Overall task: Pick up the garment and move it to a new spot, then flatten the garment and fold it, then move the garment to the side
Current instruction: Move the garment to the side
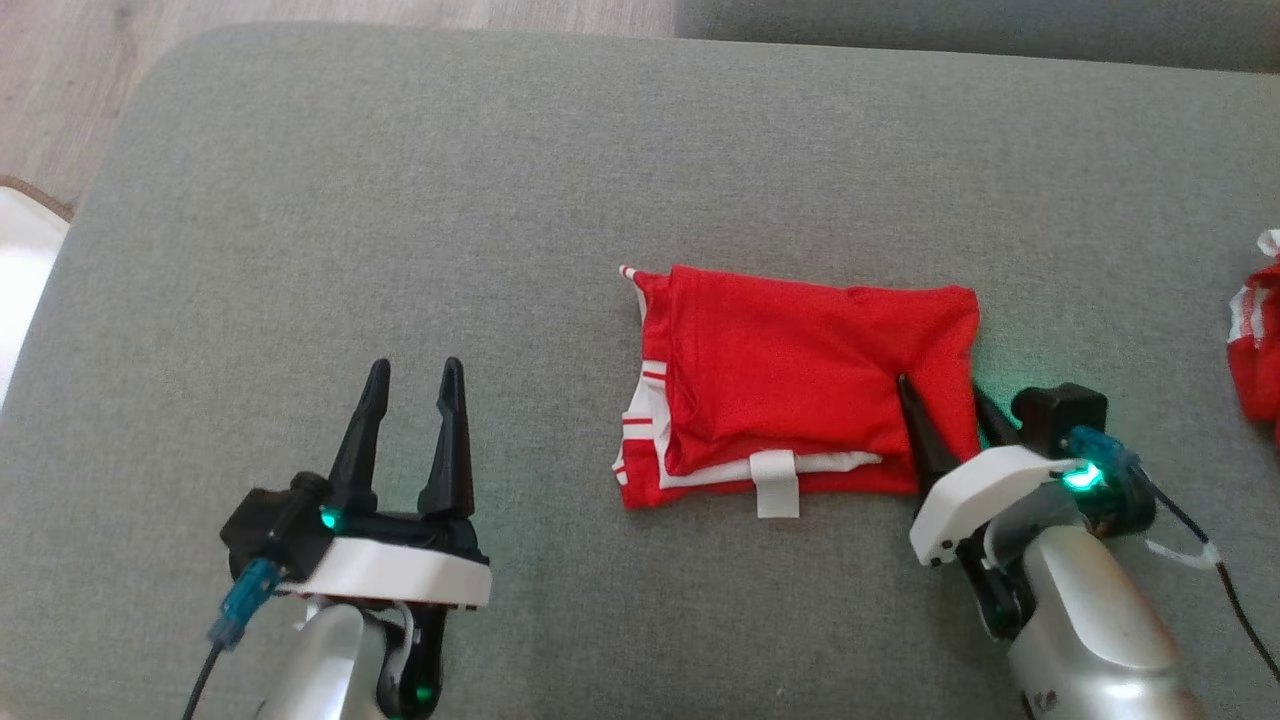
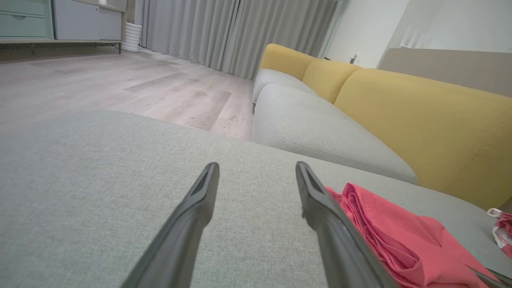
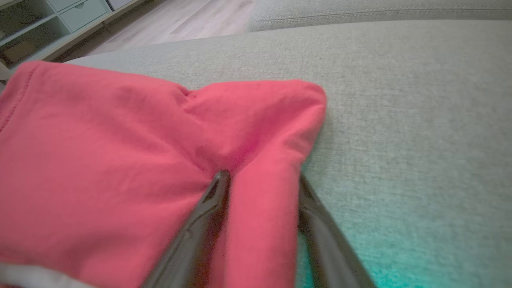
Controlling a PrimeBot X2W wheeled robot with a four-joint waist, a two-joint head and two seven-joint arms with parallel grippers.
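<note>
A folded red cotton garment with white trim (image 1: 800,390) lies on a grey fabric cushion (image 1: 400,200), its right edge pinched between the right gripper (image 1: 945,405) fingers, likely ready to slide sideways, while the left gripper (image 1: 412,385) hovers spread and empty.

Left claw (image 1: 411,380) at lower left, fingers apart w/ nothing between, pointing up, silver forearm below. Right claw (image 1: 945,395) at lower right, angled up-left; its two dark fingers straddle a fold of the red garment (image 1: 800,375), green wrist light on
</note>
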